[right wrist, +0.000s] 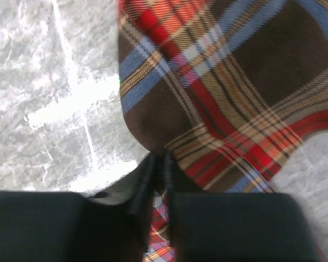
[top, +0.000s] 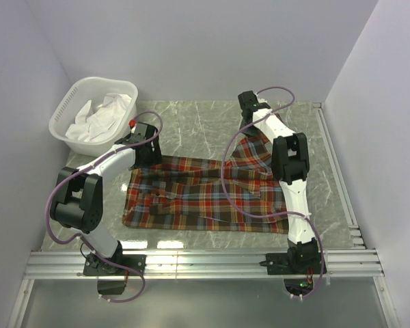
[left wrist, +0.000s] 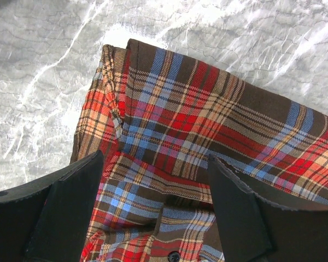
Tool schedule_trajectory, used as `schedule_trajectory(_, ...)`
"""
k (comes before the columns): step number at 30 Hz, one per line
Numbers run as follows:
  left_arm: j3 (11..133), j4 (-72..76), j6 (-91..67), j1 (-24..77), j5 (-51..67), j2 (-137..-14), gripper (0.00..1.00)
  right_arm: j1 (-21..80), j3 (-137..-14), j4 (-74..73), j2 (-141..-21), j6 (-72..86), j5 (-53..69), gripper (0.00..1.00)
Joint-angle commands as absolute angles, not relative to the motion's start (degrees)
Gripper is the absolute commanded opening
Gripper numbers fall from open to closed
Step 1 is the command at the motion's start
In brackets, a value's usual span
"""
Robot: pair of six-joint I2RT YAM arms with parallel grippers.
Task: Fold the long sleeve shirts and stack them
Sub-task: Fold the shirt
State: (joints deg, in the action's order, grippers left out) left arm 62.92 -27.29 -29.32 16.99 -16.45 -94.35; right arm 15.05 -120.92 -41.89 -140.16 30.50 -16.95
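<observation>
The right gripper [right wrist: 157,164] has its two fingers squeezed almost together, and a little fold of the plaid shirt [right wrist: 218,82] is pinched between them. The rest of that part of the shirt spreads out in front of its fingers, with bare table [right wrist: 54,82] off to one side. I think it holds the cloth by the edge so it can lift that part and fold it over. The left gripper [left wrist: 156,164] holds nothing. Its fingers stand wide apart, just above the shirt, and a corner of the shirt lies under and ahead of them. It looks ready to come down and grab there. Seen from above, the shirt lies spread out between the two grippers. Past the left gripper, near it, sits a white basket [top: 67,109] with white cloth [top: 102,116] in it.
</observation>
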Motion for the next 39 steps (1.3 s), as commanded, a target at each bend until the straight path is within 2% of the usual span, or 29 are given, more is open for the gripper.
schedule_trajectory(1,65.04,-27.33,-28.48,17.40,-17.49,-93.78,0.82,15.73,-122.43,-43.16,-140.36,31.29,-16.61,0.10)
schedule_trajectory(4,65.04,-27.25,-28.56,17.40,-17.49,-93.52,0.82,15.82,-121.47,-40.88,-137.03,30.15,-15.30,0.01)
schedule_trajectory(10,65.04,-27.16,-28.56,17.40,-17.93,-92.99,0.82,15.73,-108.75,-27.27,-120.09,28.39,-6.36,0.00)
schedule_trajectory(13,64.95,-27.33,-28.74,17.40,-18.63,-92.46,0.82,15.73,-96.27,-18.48,-108.66,29.35,-1.60,0.00)
schedule_trajectory(16,65.04,-27.33,-28.83,17.40,-19.16,-91.76,0.82,15.82,-77.95,-10.75,-94.63,31.63,3.57,0.00)
schedule_trajectory(19,65.04,-27.42,-29.00,17.40,-19.68,-90.97,0.82,16.78,-65.87,-2.39,-86.42,35.06,5.88,0.04)
schedule_trajectory(20,64.95,-27.51,-28.92,17.40,-19.51,-90.79,0.82,17.05,-58.52,-0.98,-81.52,36.55,6.15,0.06)
schedule_trajectory(23,64.69,-27.16,-29.09,17.40,-19.69,-89.83,0.82,18.89,-45.30,2.37,-72.27,39.89,3.09,0.15)
schedule_trajectory(24,64.60,-27.16,-29.09,17.40,-19.69,-89.30,0.82,19.24,-42.22,2.63,-69.98,40.34,0.12,0.22)
schedule_trajectory(26,64.69,-27.16,-29.18,17.40,-19.69,-89.03,0.82,19.69,-35.64,0.72,-63.94,40.96,-3.85,0.29)
schedule_trajectory(27,64.69,-27.25,-29.18,17.40,-19.60,-88.60,0.82,19.77,-34.20,-2.34,-62.33,40.52,-6.83,0.36)
schedule_trajectory(31,64.60,-26.98,-29.27,17.40,-19.07,-87.89,0.82,20.83,-34.61,-10.71,-58.36,31.25,-9.32,0.51)
schedule_trajectory(39,64.95,-27.42,-29.36,17.40,-17.93,-88.33,0.82,30.14,-50.69,-17.57,-64.50,9.60,-8.36,0.55)
